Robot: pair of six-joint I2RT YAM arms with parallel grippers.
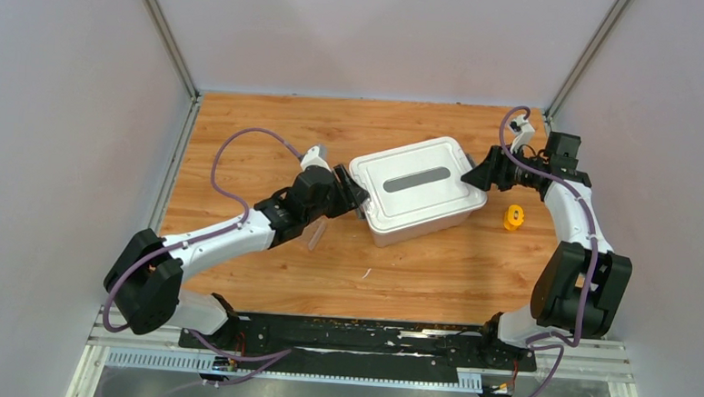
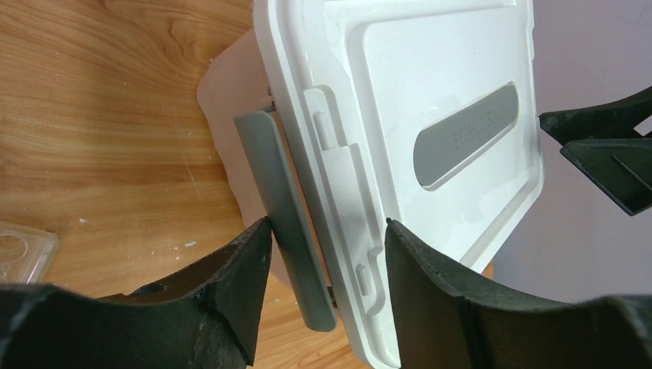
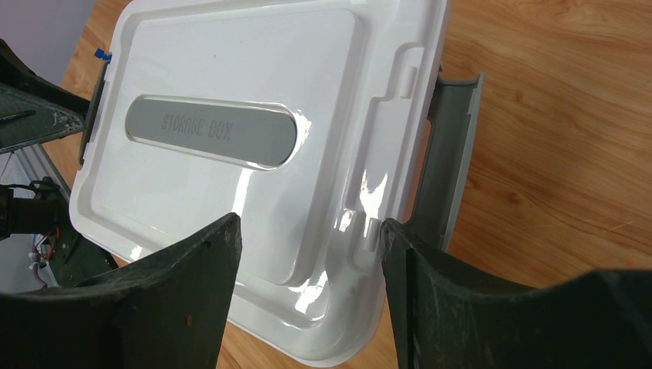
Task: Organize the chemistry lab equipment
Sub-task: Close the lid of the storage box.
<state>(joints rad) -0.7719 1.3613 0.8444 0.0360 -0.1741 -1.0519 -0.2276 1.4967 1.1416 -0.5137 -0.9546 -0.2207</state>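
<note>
Glossy white plastic lid (image 3: 231, 61), matt grey latch (image 2: 281, 215), grained wooden table (image 1: 417, 275)

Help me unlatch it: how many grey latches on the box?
2: one latch at its left end, between the left fingers; one at its right end, by the right fingers. Far side unseen.

A robot test cell: grey panels (image 1: 62, 101) on aluminium posts (image 1: 164, 32) beyond the left claw (image 1: 359, 199), wooden counter (image 1: 417, 284) beneath it.
</note>
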